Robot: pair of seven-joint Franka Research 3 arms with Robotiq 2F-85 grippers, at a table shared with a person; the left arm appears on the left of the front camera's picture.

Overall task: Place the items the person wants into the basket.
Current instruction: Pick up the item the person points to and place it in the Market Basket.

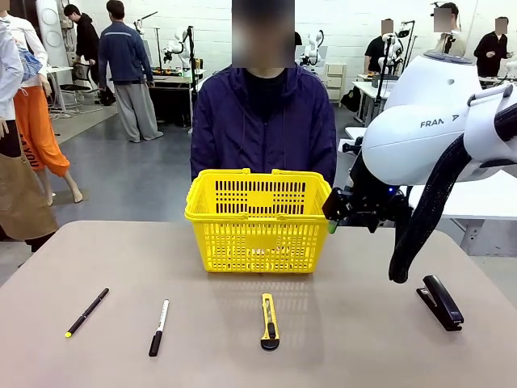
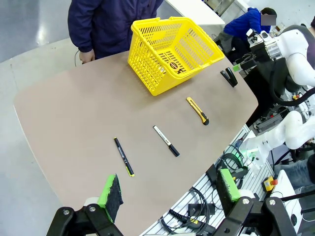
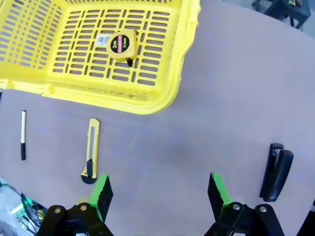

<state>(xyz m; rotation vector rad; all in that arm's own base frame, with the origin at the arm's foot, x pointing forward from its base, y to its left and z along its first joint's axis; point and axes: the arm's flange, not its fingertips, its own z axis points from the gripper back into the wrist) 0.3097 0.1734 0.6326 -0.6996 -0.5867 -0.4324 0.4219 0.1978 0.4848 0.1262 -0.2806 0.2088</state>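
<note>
Both the left hand [image 2: 170, 189] and the right hand [image 3: 160, 191] are spread. The tape measure [image 3: 123, 45] lies in the basket [image 3: 98, 94]; the pen [image 1: 87, 312] and marker [image 1: 159, 326] lie on the tabletop [image 1: 363, 339].

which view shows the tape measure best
Right wrist view: it looks down on the tape measure lying on the basket floor. Left wrist view glimpses it through the open top; front view, hard to tell.
</note>
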